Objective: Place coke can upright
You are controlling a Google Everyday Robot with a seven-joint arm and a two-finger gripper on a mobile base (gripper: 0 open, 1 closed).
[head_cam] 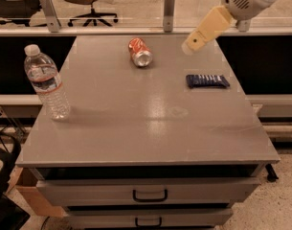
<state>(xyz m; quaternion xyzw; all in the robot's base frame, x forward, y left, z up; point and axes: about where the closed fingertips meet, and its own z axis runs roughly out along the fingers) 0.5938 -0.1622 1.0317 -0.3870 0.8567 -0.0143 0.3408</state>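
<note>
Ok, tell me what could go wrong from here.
The coke can lies on its side near the far edge of the table, so a nudge from the claw, hovering to its right, might roll it off. The dark blue packet lies near the claw and could get swept.

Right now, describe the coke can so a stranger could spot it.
On the grey table, look near the far edge, left of the gripper hovering above the far right. The coke can lies there on its side, the only red thing; the water bottle is clear and upright, the packet flat and blue.
</note>
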